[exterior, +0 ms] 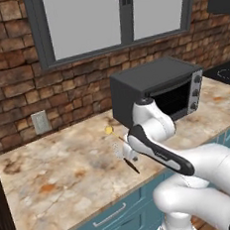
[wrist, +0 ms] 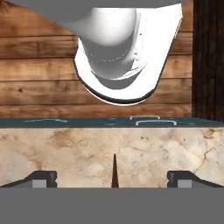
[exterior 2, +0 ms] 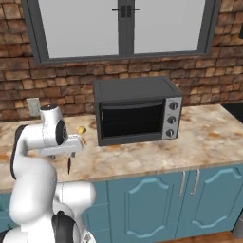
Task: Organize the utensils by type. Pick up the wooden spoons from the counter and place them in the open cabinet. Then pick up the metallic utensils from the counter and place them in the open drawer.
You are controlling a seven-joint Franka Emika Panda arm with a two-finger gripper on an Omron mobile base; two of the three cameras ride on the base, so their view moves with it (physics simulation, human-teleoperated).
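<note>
**Open gripper low over the counter, above the dark-handled utensil**

The counter [exterior: 58, 177] runs across the middle of the left base view, beige marbled stone with rust patches, with teal drawer fronts [exterior: 114, 214] along its lower edge, all closed as far as can be seen. A dark grey toaster oven [exterior 2: 135, 110] stands at the centre of the right base view with its glass door closed; the inside looks dark, and any contents cannot be made out.

The gripper [wrist: 113, 177] hangs just over the counter at centre of the left base view. In the hand view its two fingertips [wrist: 41, 178] sit far apart at the bottom corners, jaws fully spread, holding nothing.

Between those tips lies the slim wooden spoon [exterior: 127, 159], its dark handle tapering to a point. The small gold utensil [exterior: 108, 130] rests on the stone just above it, near the oven's left side.
</note>
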